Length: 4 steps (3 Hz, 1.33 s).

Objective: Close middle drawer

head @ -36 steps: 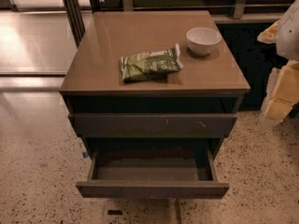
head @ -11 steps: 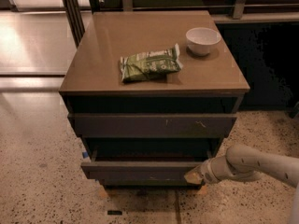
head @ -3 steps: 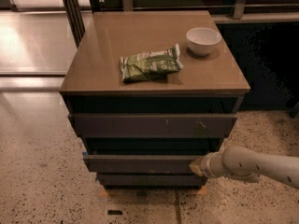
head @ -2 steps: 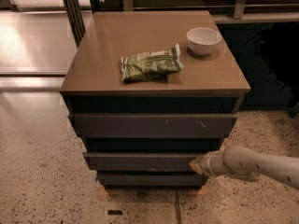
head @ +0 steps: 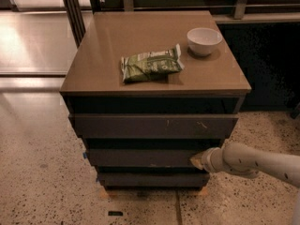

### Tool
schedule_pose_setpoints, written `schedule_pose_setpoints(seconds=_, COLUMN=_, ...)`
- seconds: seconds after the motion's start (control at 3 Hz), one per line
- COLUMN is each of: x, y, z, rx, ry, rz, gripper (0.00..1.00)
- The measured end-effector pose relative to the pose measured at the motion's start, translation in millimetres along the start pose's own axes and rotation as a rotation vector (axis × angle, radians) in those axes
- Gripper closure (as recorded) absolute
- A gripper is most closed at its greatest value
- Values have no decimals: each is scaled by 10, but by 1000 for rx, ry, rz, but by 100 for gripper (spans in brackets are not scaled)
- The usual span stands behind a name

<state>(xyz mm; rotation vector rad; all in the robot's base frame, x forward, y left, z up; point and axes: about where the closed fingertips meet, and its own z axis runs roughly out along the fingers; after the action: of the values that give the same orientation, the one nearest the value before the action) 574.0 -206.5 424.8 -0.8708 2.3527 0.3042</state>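
The middle drawer [head: 140, 157] is a wide, shallow, dark grey-brown front, pushed in nearly flush with the cabinet, with no inner floor showing. My gripper [head: 197, 160] comes in from the right on a pale arm and its tip touches the right end of that drawer front. Above it sits the taller scratched drawer front [head: 154, 125]. Below it is the narrower recessed drawer front [head: 150, 179].
On the brown cabinet top [head: 93, 64] lie a green snack bag [head: 151, 64] and a white bowl [head: 204, 40]. Speckled floor surrounds the cabinet. A dark metal post [head: 72, 8] stands at the back left, and a dark panel is at the right.
The drawer went from pulled far out to pushed in. Over the last second the gripper and drawer have barely moved.
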Motion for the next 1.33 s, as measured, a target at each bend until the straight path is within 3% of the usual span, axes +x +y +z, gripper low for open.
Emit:
schedule_pose_setpoints(seconds=0.33, x=-81, y=-53, z=15, rx=11, ry=-6, rz=-17, gripper=100)
schedule_pose_setpoints(seconds=0.67, x=9, y=-105, z=-32, rx=5, ry=10, rz=-4, gripper=100)
schedule_pose_setpoints(seconds=1.0, x=363, y=103, z=-272, rx=-103, ry=82, rz=68, gripper=100)
schedule_pose_setpoints(seconds=1.33, x=406, y=241, z=-264, rx=-148, ry=99, rz=66, gripper=81)
